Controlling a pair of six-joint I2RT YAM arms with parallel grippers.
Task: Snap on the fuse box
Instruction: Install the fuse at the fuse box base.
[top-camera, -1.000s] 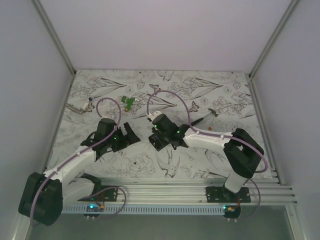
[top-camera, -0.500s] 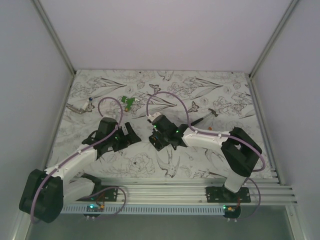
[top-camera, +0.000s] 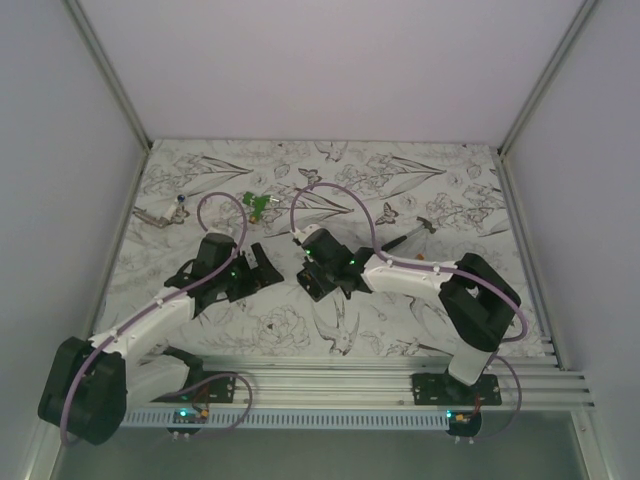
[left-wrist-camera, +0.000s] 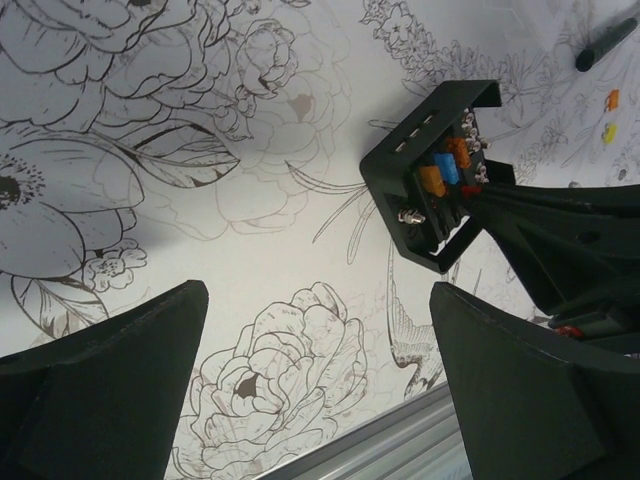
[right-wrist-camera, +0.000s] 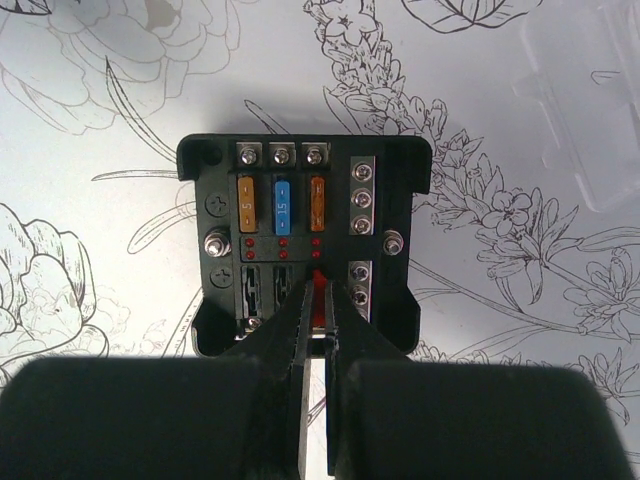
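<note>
The fuse box (right-wrist-camera: 225, 215) is a black square box lying flat on the flowered table, with orange and blue fuses in its upper slots. It also shows in the left wrist view (left-wrist-camera: 425, 175) and the top view (top-camera: 310, 285). My right gripper (right-wrist-camera: 320, 292) is right above its lower right slot, shut on a small red fuse (right-wrist-camera: 321, 283); in the top view it (top-camera: 318, 272) covers the box. My left gripper (left-wrist-camera: 315, 295) is open and empty, a short way left of the box (top-camera: 262, 268).
A clear plastic cover (right-wrist-camera: 585, 100) lies just beyond the box. A green plastic piece (top-camera: 259, 205) and a metal part (top-camera: 160, 213) lie at the far left. A thin black tool (top-camera: 405, 232) lies at the right, with loose orange (left-wrist-camera: 611, 98) and yellow (left-wrist-camera: 607, 130) fuses beside it. An aluminium rail (top-camera: 350, 380) runs along the near edge.
My right gripper has barely moved over the box, but has now shut on the fuse. My left gripper has edged a little towards the box.
</note>
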